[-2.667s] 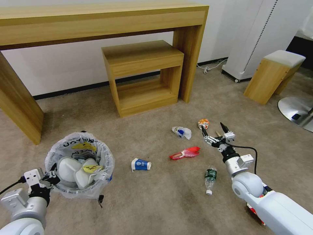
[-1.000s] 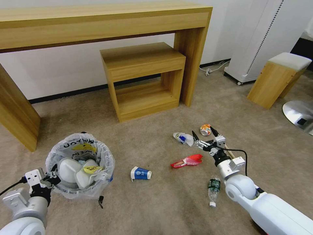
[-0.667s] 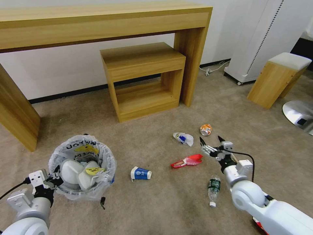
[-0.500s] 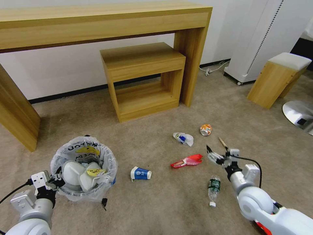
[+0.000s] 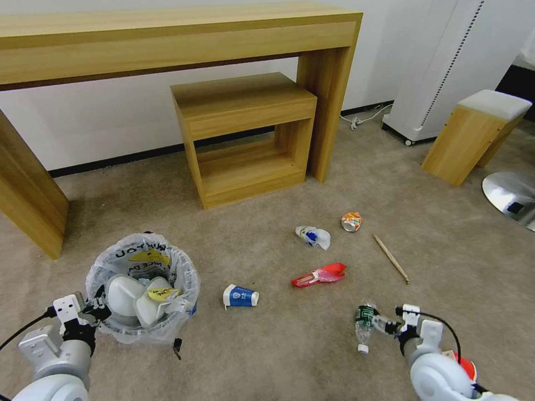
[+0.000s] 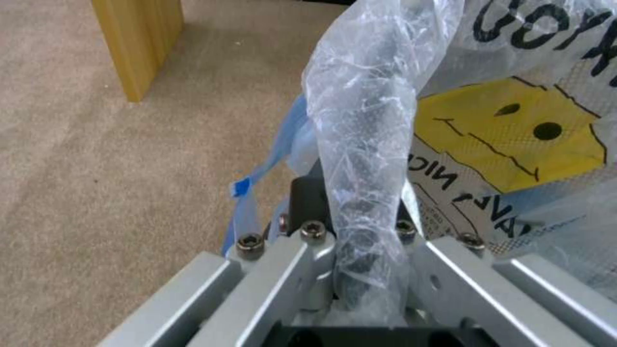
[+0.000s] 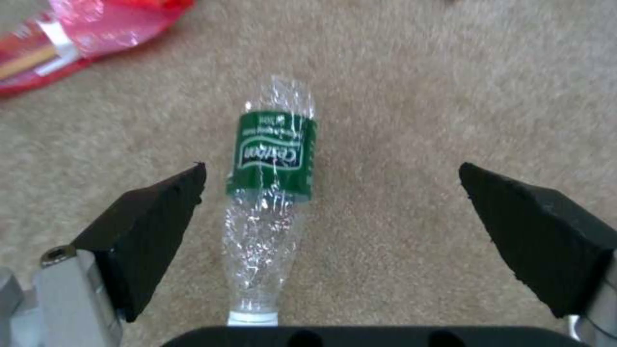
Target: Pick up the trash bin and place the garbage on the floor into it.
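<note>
So far we have the trash bin (image 5: 143, 295) in hand: our left gripper (image 5: 92, 308) is clamped on its near rim, with the crinkly bag liner (image 6: 366, 144) bunched between the closed fingers, as the left wrist view shows. The bin sits low at our left, and the two white slippers (image 5: 134, 294) already lie inside it with a scrap of yellow paper on top. We judge the job roughly a third done, since most of the litter is on the beige carpet (image 5: 267, 356). Taking the bin as our landmark, the blue-and-white paper cup (image 5: 240, 296) lies just to its right, the red wrapper (image 5: 320, 274) farther right, the crumpled white-and-blue piece (image 5: 314, 235) beyond that, then the crushed orange can (image 5: 351, 221) and the wooden stick (image 5: 391, 258) farthest from the bin. The small clear bottle (image 7: 273, 193) with its green label is near our right arm, well to the right of the bin. Our right gripper (image 7: 334, 236) hangs over it with the fingers spread wide, the bottle lying nearer one finger (image 7: 151, 226) than the other, untouched. By our reckoning seven pieces are left to collect, counting the red-and-white one by our right arm, the bottle likely first.
</note>
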Available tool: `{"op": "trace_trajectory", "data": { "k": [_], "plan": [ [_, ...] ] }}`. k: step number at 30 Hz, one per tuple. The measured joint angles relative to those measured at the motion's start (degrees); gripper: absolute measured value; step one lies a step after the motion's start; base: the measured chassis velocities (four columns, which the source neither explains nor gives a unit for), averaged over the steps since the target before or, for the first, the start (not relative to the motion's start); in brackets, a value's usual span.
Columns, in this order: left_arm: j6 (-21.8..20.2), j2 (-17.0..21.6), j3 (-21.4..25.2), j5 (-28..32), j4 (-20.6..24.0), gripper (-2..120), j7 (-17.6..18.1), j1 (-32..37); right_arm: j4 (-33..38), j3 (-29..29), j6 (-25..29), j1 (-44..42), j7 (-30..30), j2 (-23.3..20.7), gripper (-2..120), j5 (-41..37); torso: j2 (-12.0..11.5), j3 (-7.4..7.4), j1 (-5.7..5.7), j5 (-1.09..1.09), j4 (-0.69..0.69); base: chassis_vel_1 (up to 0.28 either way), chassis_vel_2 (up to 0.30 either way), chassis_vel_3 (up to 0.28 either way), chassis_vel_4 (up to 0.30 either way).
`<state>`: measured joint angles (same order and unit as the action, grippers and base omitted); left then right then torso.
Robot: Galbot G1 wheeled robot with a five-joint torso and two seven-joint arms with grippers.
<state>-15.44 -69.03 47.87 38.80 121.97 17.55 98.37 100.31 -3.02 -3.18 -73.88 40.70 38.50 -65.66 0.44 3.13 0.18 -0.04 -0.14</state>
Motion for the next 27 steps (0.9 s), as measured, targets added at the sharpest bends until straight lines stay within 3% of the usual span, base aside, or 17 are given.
{"op": "trace_trajectory", "data": {
  "k": [9, 20, 27],
  "plan": [
    [0.1, 0.1, 0.1, 0.2, 0.5, 1, 0.0, 0.2, -9.3, -6.4, 1.0, 5.5, -2.2, 5.5, 100, 2.4, 0.0, 0.00, 0.00, 0.04, 0.01, 0.000, 0.000, 0.000, 0.000],
    [0.3, 0.3, 0.1, 0.3, 0.6, 1, 0.0, 0.2, -17.8, -9.7, 3.5, 9.1, -4.5, 9.8, 96, 6.1, 0.0, 0.00, 0.00, 0.03, 0.00, 0.000, 0.000, 0.000, 0.000],
    [0.4, 0.4, 0.0, 0.4, 1.1, 1, 0.1, 0.3, -20.6, -10.8, 4.7, 10.3, -5.5, 11.4, 76, 7.9, 0.0, 0.00, 0.00, 0.04, 0.00, 0.000, 0.000, 0.000, 0.000]
  ]
}}
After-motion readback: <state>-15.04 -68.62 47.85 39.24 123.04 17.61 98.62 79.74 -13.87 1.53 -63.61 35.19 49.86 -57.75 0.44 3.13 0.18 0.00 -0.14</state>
